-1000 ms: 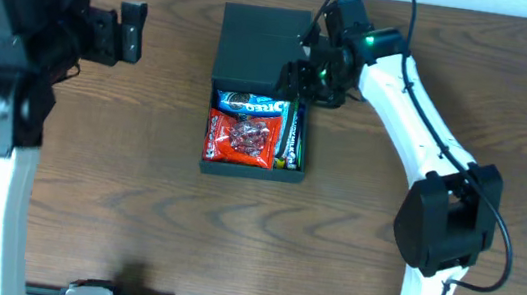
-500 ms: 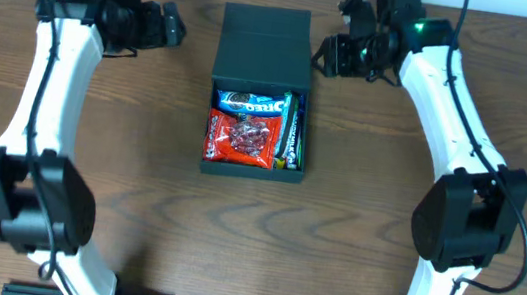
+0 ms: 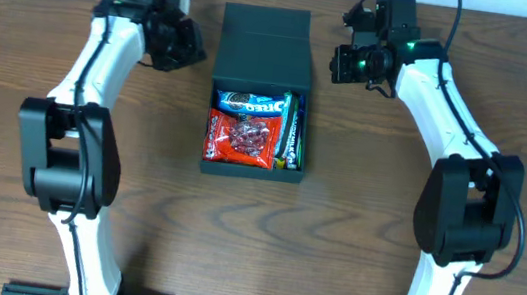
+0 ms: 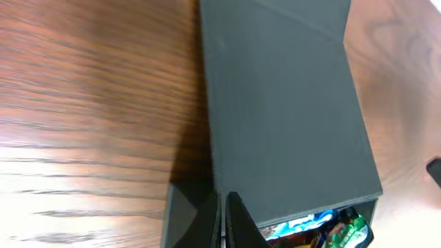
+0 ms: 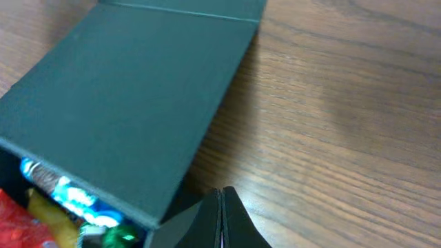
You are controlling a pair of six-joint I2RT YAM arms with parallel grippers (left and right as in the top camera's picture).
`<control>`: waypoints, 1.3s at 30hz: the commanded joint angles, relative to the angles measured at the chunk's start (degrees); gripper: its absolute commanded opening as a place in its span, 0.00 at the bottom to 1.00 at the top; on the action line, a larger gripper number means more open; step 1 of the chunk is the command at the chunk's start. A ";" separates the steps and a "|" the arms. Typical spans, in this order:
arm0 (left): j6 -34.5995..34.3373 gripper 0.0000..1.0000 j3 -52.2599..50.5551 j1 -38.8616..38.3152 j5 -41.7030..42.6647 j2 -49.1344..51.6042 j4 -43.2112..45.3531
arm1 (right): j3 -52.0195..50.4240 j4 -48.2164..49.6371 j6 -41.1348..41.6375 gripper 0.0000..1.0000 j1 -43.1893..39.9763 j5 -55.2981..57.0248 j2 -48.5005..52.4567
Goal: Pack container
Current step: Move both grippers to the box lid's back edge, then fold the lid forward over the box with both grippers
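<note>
The container [image 3: 265,52] is a dark green-black box at the table's back middle. Its flap lid lies folded back behind it, and the whole box stands open. Inside show a blue Oreo packet [image 3: 249,103], a red snack packet [image 3: 242,137] and a green-blue bar [image 3: 291,131]. My left gripper [image 3: 192,50] hangs shut and empty just left of the lid. My right gripper [image 3: 339,64] hangs shut and empty just right of it. In the left wrist view the shut gripper [image 4: 222,198] sits by the lid [image 4: 282,103]. In the right wrist view the shut gripper [image 5: 220,191] is beside the lid [image 5: 131,96].
Bare wooden table [image 3: 136,202] surrounds the box on all sides. Both white arms reach in from the front edge, the left arm [image 3: 79,95] and the right arm [image 3: 448,120] flanking the box.
The left arm has swung in from the far left to the box's left side and shut its jaws. The right gripper has drawn back off the box's right edge and shut.
</note>
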 commanded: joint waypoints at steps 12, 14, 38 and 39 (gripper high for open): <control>-9.14 0.06 0.79 -0.46 -1.18 1.68 12.96 | 0.90 6.40 6.78 0.01 -4.52 -12.28 8.17; -11.98 0.06 0.94 -0.42 -2.99 2.62 14.95 | 3.10 6.51 7.02 0.01 -4.68 -13.49 10.08; -13.27 0.06 7.26 -0.57 -2.93 12.72 2.27 | 12.04 -2.38 6.49 0.01 -3.08 -19.91 17.73; -13.27 0.05 7.26 -0.59 -2.21 12.72 2.71 | 12.04 -2.67 6.49 0.01 -3.04 -20.63 17.97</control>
